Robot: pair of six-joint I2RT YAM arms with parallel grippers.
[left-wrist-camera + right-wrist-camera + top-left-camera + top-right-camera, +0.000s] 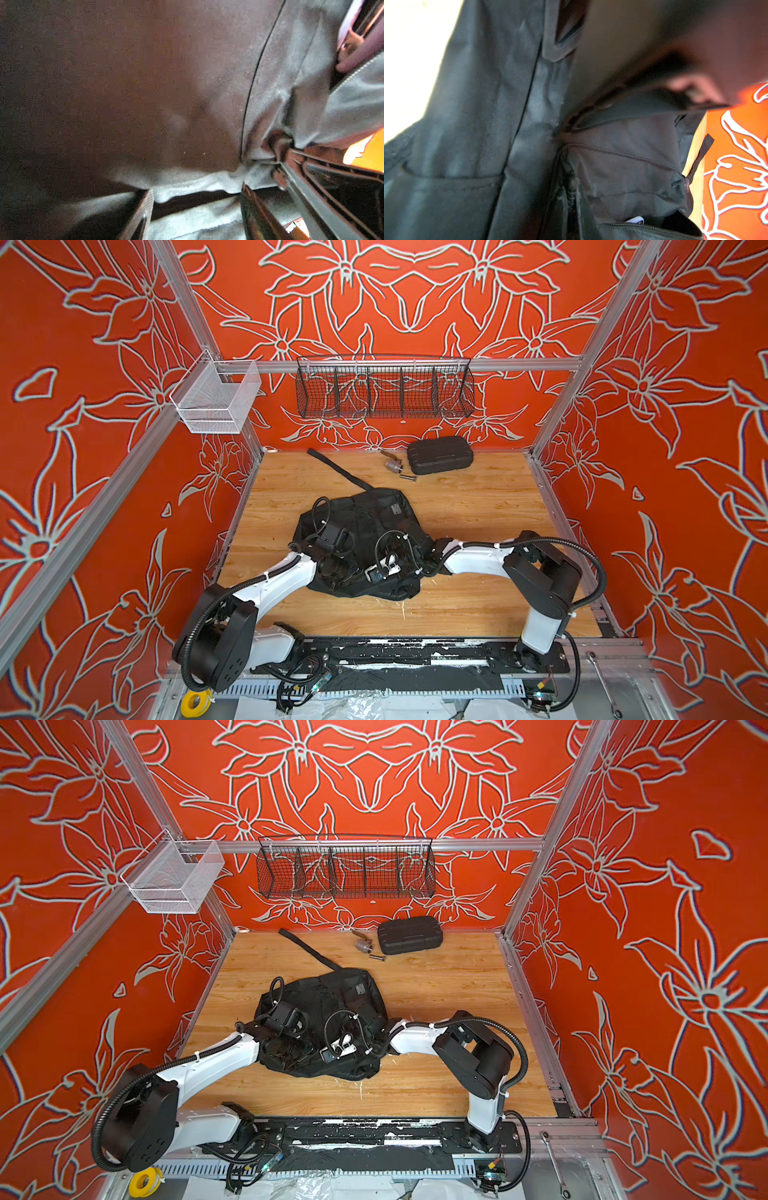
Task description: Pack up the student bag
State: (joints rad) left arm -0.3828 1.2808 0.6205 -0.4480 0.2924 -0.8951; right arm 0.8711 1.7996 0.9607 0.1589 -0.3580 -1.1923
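The bag (pixel 374 510) lay in the middle of the tabletop (pixel 478 506), one pocket (pixel 654 227) unzipped. Your left gripper (pixel 197 190) stood apart over its fabric. Your right gripper (pixel 392 549) was closed, on what you couldn't tell. The case (pixel 440 456) at twelve o'clock sat outside, so packing looked unfinished.

Red floral walls (pixel 415 302), aluminium frame (pixel 519 364), wooden tabletop (pixel 478 506), black wire basket (pixel 384 389), white mesh bin (pixel 208 406).

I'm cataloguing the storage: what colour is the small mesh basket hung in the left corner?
White; the basket shows best in a top view.
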